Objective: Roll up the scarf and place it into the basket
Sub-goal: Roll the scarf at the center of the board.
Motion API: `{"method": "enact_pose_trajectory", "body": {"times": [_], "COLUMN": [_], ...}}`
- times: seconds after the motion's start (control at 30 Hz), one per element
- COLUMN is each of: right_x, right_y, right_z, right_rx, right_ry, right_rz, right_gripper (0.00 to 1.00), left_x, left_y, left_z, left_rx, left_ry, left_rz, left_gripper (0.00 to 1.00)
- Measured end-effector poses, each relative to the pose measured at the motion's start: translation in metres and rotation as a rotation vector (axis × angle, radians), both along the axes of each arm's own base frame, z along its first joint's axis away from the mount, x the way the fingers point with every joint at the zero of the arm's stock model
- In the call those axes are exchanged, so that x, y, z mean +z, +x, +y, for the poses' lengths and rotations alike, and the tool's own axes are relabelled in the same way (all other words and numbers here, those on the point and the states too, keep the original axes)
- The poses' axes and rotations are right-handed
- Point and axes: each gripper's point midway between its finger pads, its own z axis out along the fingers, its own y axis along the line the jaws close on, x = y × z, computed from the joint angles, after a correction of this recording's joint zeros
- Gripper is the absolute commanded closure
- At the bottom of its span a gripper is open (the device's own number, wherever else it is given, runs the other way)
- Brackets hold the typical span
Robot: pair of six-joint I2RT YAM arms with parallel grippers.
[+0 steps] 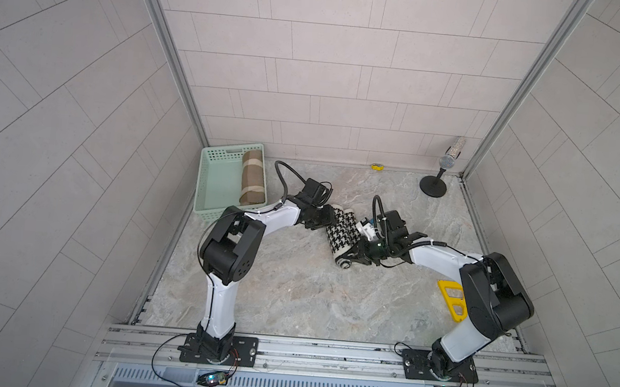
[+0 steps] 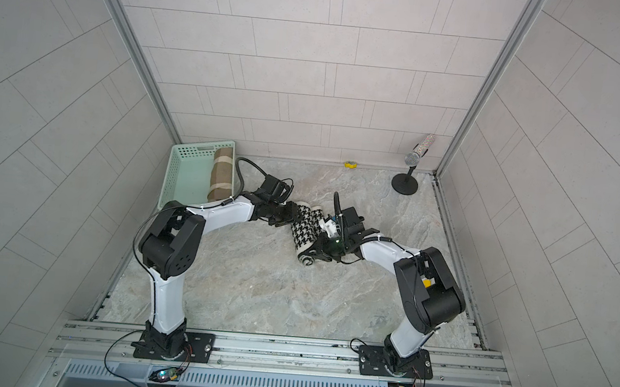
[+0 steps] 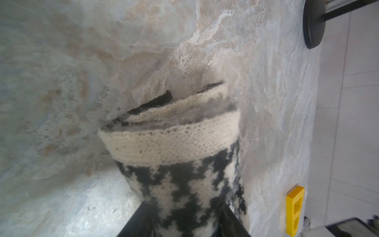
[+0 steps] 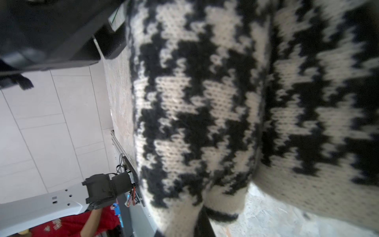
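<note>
Far left, mint-green perforated plastic basket [image 1: 204, 177] holds a brown striped fabric roll [image 1: 253, 177]. The black-and-white houndstooth knitted scarf [image 1: 341, 235] lies partly rolled on the marbled surface [image 1: 292, 288], apart from the basket, so I judge rolling still under way. My left hand [image 1: 323, 222] is clamped partway on the roll's far end, fingers [image 3: 135, 223] pressing the knit. My right hand [image 1: 352, 259] touches the near end, spread I cannot tell; next calls for rolling up the rest.

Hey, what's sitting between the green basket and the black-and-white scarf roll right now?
The left gripper and its wrist: in both top views they fill the gap between the basket and the scarf roll, fingers on the roll.
</note>
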Motion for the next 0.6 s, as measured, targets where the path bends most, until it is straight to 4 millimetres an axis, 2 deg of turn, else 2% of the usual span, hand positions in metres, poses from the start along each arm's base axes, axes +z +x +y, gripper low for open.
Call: {"method": "enact_pose_trajectory", "body": {"times": [0.13, 0.27, 0.3, 0.37, 0.43, 0.47, 0.5, 0.6], "right_x": [-0.006, 0.0, 0.005, 0.018, 0.034, 0.042, 0.049, 0.059], "right_y": [0.002, 0.0, 0.0, 0.0, 0.0, 0.0, 0.001, 0.001], "right_z": [-0.01, -0.025, -0.028, -0.032, -0.029, -0.026, -0.023, -0.013], "right_rx": [-0.005, -0.02, -0.024, -0.02, 0.003, 0.017, 0.029, 0.081], "right_ry": [-0.084, -0.207, -0.247, -0.327, -0.404, -0.447, -0.483, -0.592], "right_rz": [-0.017, -0.077, -0.107, -0.178, -0.273, -0.325, -0.372, -0.482], "right_gripper": [0.6, 0.43, 0.39, 0.25, 0.2, 0.07, 0.0, 0.0], "left_x": [-0.009, -0.01, -0.01, -0.011, -0.011, -0.011, -0.011, -0.011], "left_y": [0.001, 0.0, 0.0, -0.001, -0.001, -0.002, -0.002, -0.002], "left_z": [-0.001, 0.003, 0.003, 0.004, 0.005, 0.005, 0.004, 0.004], "left_rx": [0.003, 0.012, 0.014, 0.015, 0.016, 0.016, 0.015, 0.015], "left_ry": [0.053, 0.078, 0.081, 0.087, 0.091, 0.092, 0.092, 0.092], "left_rz": [0.009, 0.022, 0.022, 0.026, 0.03, 0.031, 0.031, 0.032], "left_gripper": [0.6, 0.6, 0.6, 0.6, 0.6, 0.6, 0.6, 0.6]}}
